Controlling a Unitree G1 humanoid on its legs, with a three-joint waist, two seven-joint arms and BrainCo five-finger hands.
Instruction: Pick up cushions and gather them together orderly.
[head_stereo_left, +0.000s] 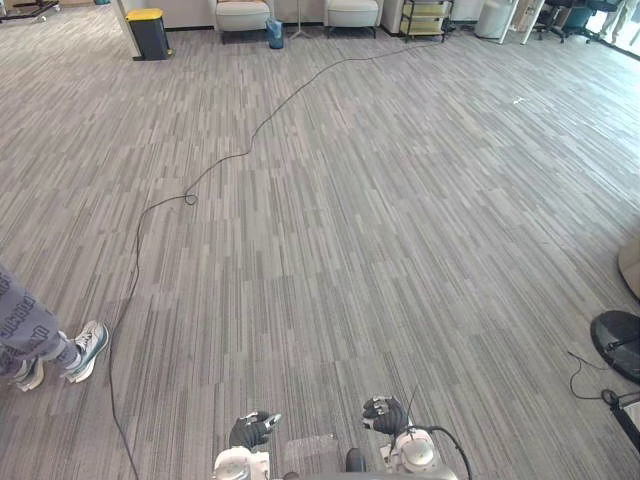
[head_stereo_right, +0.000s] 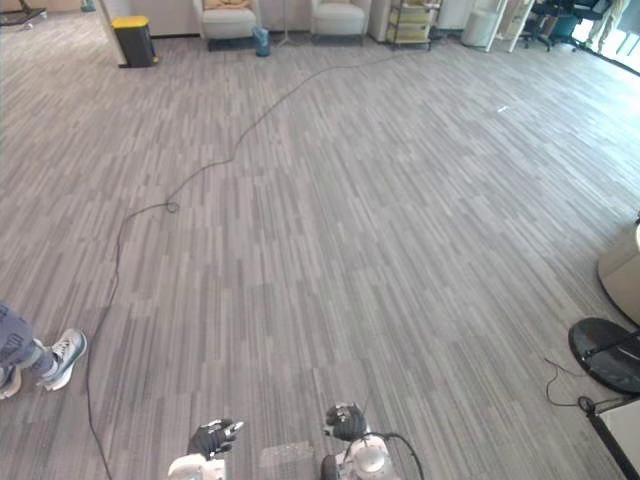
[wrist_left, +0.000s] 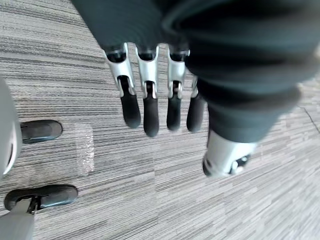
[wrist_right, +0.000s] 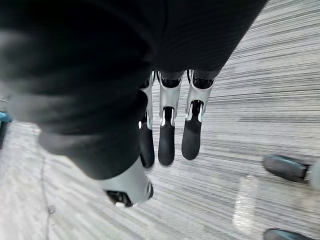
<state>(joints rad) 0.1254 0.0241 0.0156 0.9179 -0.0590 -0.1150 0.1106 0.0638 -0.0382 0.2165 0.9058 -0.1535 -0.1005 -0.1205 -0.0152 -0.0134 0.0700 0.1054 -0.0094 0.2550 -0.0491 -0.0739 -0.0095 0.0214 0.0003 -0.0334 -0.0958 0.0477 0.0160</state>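
My L hand (head_stereo_left: 250, 431) + R hand (head_stereo_left: 385, 414) hang near me, fingers (wrist_left: 150, 112) straight, loosely spread, both empty, over grey carpet (head_stereo_left: 330, 250); person's shoe (head_stereo_left: 88, 350) at left.

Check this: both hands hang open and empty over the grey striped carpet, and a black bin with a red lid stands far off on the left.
The lid is yellow, not red: the left eye view shows the black bin with the yellow lid far off on the left. The rest holds: left hand and right hand hang open and empty over the grey striped carpet.
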